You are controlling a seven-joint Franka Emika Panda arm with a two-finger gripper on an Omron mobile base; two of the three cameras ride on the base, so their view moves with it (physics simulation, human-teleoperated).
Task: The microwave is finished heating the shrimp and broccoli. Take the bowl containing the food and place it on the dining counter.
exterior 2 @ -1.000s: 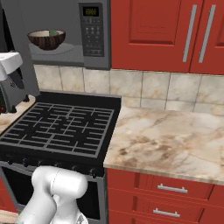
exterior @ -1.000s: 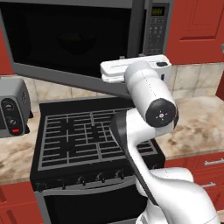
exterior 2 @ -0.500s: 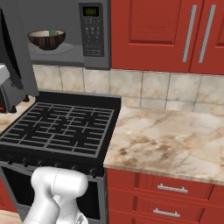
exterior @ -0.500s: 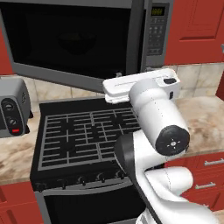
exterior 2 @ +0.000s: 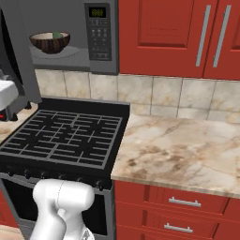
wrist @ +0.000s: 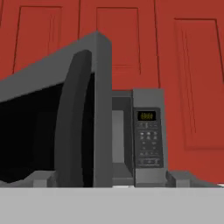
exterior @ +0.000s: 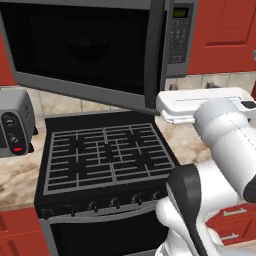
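Note:
The microwave [exterior 2: 101,35] hangs above the stove with its door [exterior: 90,55] swung wide open. Inside it, on the turntable, sits the dark-brown bowl [exterior 2: 50,42], and a green piece of broccoli [exterior 2: 57,34] shows over its rim. I cannot make out the shrimp in the bowl. My white hand [exterior: 200,105] hovers just right of the door's free edge, below the button panel [exterior: 177,35]. In the hand view my gripper [wrist: 110,178] is open, its fingertips [wrist: 41,178] wide apart with nothing between them, facing the door edge and the panel [wrist: 148,138].
Below the microwave lies a black stove [exterior 2: 65,136]. A silver toaster oven [exterior: 15,130] stands on the counter to its left. To its right stretches a marbled stone counter [exterior 2: 183,150] over red drawers; I cannot tell whether it is the dining counter. Red cabinets [exterior 2: 178,33] hang above.
The jaws have opened. The hand has drawn back from the door's edge, right and lower in the left base view. The door stays open.

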